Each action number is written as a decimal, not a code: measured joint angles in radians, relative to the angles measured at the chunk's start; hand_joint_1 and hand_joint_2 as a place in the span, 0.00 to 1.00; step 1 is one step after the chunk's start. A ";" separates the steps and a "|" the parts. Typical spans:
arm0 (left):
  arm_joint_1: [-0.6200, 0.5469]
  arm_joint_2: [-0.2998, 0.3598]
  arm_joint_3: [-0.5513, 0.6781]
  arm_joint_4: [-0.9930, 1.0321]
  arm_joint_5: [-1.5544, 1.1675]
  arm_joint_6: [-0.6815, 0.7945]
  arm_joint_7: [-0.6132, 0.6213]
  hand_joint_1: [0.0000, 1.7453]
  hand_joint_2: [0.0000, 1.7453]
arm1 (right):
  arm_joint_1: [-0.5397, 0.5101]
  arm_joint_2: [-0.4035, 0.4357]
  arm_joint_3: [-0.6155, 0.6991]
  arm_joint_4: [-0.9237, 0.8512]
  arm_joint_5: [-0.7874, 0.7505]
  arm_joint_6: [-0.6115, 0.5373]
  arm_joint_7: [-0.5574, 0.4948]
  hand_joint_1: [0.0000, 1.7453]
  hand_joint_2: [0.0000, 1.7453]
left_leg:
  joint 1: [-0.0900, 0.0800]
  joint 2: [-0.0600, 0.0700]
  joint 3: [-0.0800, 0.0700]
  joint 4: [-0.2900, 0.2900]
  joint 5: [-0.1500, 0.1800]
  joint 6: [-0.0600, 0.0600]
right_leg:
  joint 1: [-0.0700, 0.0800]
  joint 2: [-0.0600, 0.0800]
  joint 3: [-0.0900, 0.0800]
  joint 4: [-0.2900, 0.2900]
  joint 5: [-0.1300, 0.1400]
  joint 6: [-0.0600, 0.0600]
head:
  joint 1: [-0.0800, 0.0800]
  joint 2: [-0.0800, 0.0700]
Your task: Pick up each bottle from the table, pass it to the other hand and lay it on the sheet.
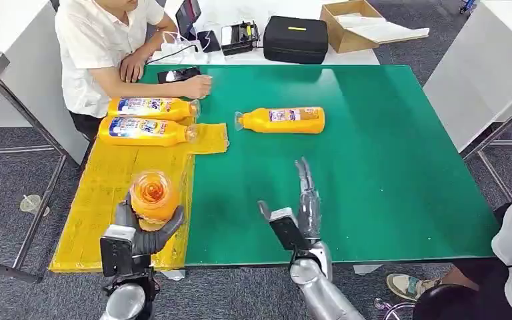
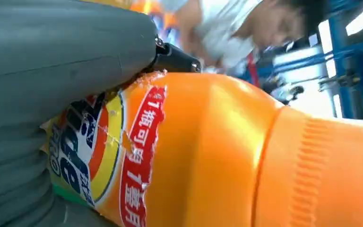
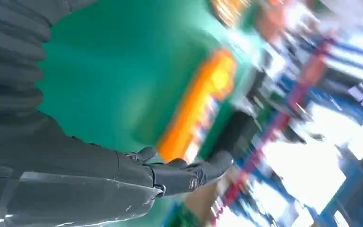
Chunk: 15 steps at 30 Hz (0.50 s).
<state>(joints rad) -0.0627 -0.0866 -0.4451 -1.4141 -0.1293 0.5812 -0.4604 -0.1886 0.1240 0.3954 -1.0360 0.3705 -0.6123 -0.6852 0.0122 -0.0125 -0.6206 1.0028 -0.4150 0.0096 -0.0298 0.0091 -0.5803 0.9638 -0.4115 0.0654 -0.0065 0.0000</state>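
My left hand (image 1: 140, 230) grips an orange bottle (image 1: 153, 195) upright above the near part of the yellow sheet (image 1: 100, 200). The left wrist view shows that bottle (image 2: 208, 151) close up with its label, and my thumb (image 2: 66, 52) wrapped over it. Two more orange bottles (image 1: 152, 107) (image 1: 148, 131) lie side by side at the sheet's far end. A further orange bottle (image 1: 282, 120) lies on the green table (image 1: 387, 147). My right hand (image 1: 303, 207) hangs open over the green surface, fingers straight, holding nothing; its wrist view shows the lying bottle (image 3: 198, 104) blurred.
A person in a white shirt (image 1: 100, 47) sits at the far left, one hand (image 1: 197, 85) resting on the table by a phone (image 1: 179, 74). A black case (image 1: 296, 39), a cardboard box (image 1: 360, 23) and devices stand at the far edge. Someone's shoe (image 1: 407, 285) is at lower right.
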 measured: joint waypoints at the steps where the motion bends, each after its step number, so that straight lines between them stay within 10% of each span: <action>1: 0.007 0.009 0.008 -0.005 -0.097 0.043 0.009 1.00 1.00 | 0.021 0.008 -0.052 -0.078 0.030 -0.002 -0.008 0.00 0.00 | 0.000 0.000 0.000 0.000 0.000 0.000 | 0.000 0.000 0.000 0.000 0.000 0.000 | 0.000 0.000; 5: 0.031 0.038 0.051 -0.011 -0.476 0.095 0.103 0.80 1.00 | 0.083 0.020 -0.181 -0.293 0.010 -0.002 -0.011 0.00 0.00 | 0.000 -0.001 -0.001 0.000 -0.001 0.000 | 0.000 0.000 -0.001 0.000 -0.002 0.002 | 0.000 0.000; 7: 0.039 0.047 0.072 -0.010 -0.601 0.090 0.143 1.00 1.00 | 0.097 0.018 -0.196 -0.342 -0.005 -0.002 -0.011 0.00 0.00 | 0.000 0.001 -0.001 0.000 -0.001 0.000 | 0.000 0.000 -0.001 0.000 -0.002 0.002 | 0.000 0.000; 15: -0.065 0.074 0.126 0.172 -1.026 0.012 0.314 1.00 1.00 | 0.089 0.011 -0.129 -0.375 -0.135 -0.002 -0.012 0.00 0.00 | 0.000 0.002 0.000 0.000 0.002 -0.002 | 0.000 0.000 -0.002 0.000 0.001 0.000 | 0.000 0.000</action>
<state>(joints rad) -0.1276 -0.0126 -0.3189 -1.2419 -1.1548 0.5928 -0.1468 -0.1000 0.1354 0.2663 -1.4115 0.2357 -0.6142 -0.6970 0.0124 -0.0108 -0.6208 1.0023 -0.4127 0.0080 -0.0296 0.0091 -0.5818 0.9639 -0.4108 0.0651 -0.0065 0.0000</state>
